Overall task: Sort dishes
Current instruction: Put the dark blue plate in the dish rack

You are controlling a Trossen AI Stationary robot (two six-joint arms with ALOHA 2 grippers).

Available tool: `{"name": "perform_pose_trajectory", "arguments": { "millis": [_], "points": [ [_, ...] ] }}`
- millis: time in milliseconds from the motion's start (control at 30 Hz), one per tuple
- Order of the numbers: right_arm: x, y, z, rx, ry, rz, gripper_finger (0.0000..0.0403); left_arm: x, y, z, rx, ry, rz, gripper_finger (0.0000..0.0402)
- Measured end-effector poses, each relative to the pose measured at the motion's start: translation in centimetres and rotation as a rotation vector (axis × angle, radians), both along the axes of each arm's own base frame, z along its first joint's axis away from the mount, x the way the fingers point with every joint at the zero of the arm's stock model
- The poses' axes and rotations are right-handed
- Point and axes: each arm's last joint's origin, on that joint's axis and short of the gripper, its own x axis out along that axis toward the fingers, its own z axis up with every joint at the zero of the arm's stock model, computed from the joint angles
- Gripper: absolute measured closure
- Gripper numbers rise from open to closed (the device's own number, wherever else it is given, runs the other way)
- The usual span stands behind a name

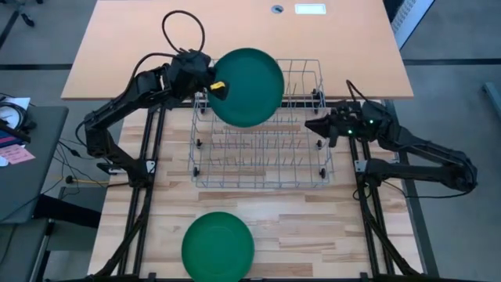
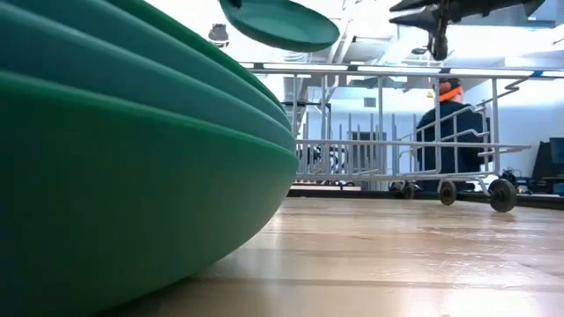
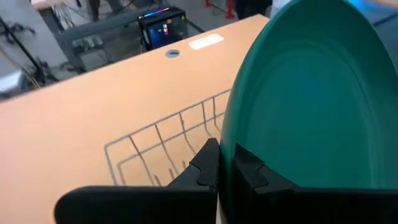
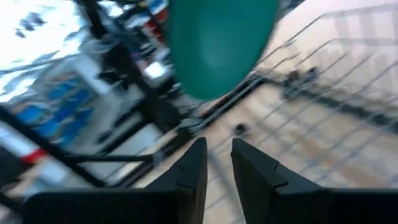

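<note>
One green plate [image 1: 247,86] is held by its rim in the closed left tool [image 1: 217,88], above the upper left corner of the wire rack [image 1: 262,157] in the high view. No plate is seen slotted in the rack yet. More green plates are stacked [image 1: 218,245] on the surface [image 1: 313,235] at lower centre, still to be sorted. The right tool [image 1: 315,125] is kept at the rack's right edge, fingers slightly parted, gripping nothing.

Green plates up close, wire rack beyond

A stack of green plates [image 2: 132,167] filled the near left of the wooden table [image 2: 414,255]; another green plate [image 2: 282,24] hung tilted in the air above the wire rack [image 2: 397,145], which stood farther back on small wheels; a dark gripper [image 2: 438,35] reached down at upper right, and a person [image 2: 451,132] in dark clothing stood behind the rack
</note>
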Motion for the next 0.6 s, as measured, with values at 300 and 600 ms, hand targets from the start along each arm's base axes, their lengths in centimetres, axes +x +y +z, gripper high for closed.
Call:
{"name": "perform_pose_trajectory", "arguments": {
  "millis": [300,600],
  "points": [
    [-1.4,1.4,2.0,0.036,-0.033,0.246,0.0323,0.4,-0.1,0.7,-0.053,-0.205,0.016,0.04],
    [-2.6,1.9,2.7,0.08,-0.003,0.217,0.0323,1.0,-0.2,1.8,-0.026,-0.301,-0.105,0.04]
  ]
}}
